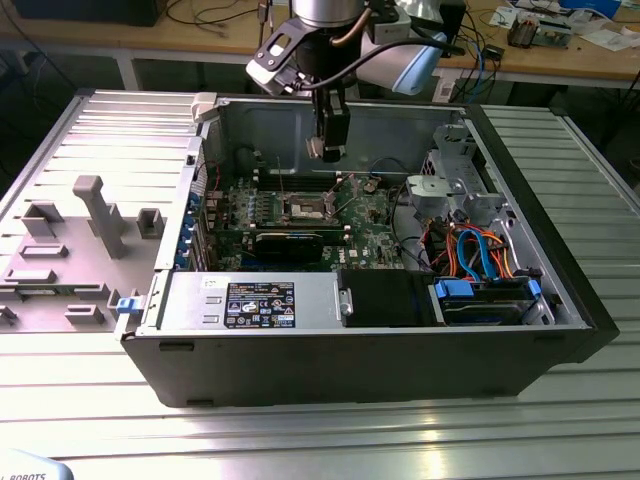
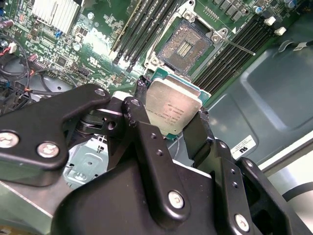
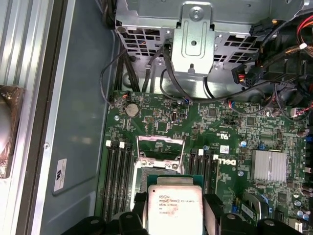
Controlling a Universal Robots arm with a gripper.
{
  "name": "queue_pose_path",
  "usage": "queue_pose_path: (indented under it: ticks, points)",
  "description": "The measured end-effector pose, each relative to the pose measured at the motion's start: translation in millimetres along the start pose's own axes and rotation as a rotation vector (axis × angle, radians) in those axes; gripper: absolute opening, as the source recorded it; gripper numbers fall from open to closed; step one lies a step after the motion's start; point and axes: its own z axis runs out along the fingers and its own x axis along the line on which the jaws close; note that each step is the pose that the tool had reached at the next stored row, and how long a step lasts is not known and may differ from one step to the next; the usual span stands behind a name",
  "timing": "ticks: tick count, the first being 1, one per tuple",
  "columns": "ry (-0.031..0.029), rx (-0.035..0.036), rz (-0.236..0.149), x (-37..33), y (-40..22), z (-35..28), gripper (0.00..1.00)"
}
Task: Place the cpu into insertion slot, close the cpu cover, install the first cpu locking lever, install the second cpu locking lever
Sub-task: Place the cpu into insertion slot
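Evidently the gripper [image 1: 327, 148] pinches the cpu [image 2: 173, 105] by two opposite edges, probably to keep its underside free for the socket [image 2: 185, 48], which lies bare on the board below. The cpu hangs above the board, apart from the socket and not yet seated. The cover [image 3: 161, 138] stands swung up, leaving the way in open. The arm reaches down into the case [image 1: 350, 370], wrist vertical.

The gripper [image 3: 176, 218] clamps the cpu [image 3: 175, 201] by two opposite edges, above the motherboard [image 3: 220, 122]; the cover [image 3: 160, 140] stands tilted open over the socket [image 3: 159, 169]; memory slots [image 3: 117, 181] flank the socket.
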Motion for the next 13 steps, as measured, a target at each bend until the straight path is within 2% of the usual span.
queue_pose_path:
  ticks: [13]
  points:
    - [-0.0013, -0.0002, 0.014, 0.1, -1.3, 0.6, 0.54]
